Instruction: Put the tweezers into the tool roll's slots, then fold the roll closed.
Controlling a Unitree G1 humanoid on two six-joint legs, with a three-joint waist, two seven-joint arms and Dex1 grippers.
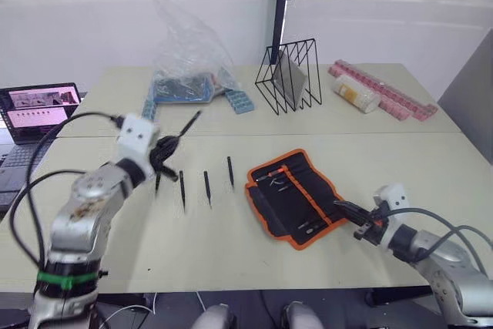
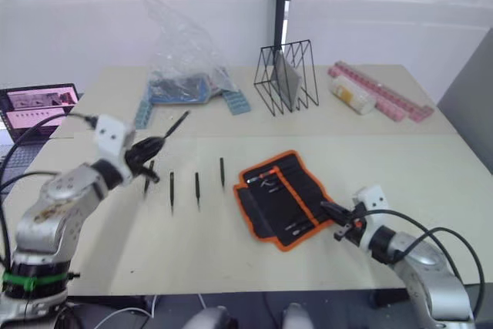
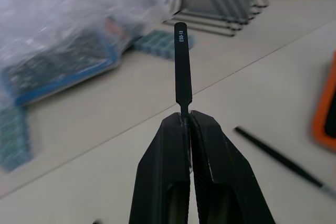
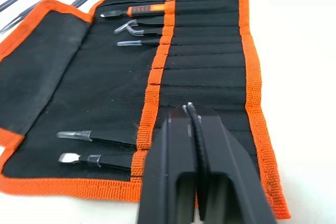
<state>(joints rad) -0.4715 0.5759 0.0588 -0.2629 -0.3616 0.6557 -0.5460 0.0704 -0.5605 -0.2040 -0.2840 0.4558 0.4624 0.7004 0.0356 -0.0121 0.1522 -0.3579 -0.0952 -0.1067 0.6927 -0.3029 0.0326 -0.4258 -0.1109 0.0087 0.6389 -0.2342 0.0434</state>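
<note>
My left gripper (image 1: 164, 152) hangs above the table's left side, shut on one black tweezer (image 3: 182, 66) that sticks up and away from its fingertips. Several more tweezers (image 1: 207, 188) lie side by side on the table just right of it. The tool roll (image 1: 296, 198) lies unrolled at centre right, black with orange piping. Its slots (image 4: 205, 64) run across the inner face, and a few hold silver-tipped tools. My right gripper (image 1: 343, 207) is at the roll's right edge, shut over the slots with nothing visibly held (image 4: 190, 108).
A clear plastic bag (image 1: 189, 52) with blue trays stands at the back left. A black wire rack (image 1: 291, 75) is at the back centre, with pink strips (image 1: 385, 88) and a small bottle (image 1: 354, 96) at the back right. A laptop (image 1: 38, 109) sits at the far left.
</note>
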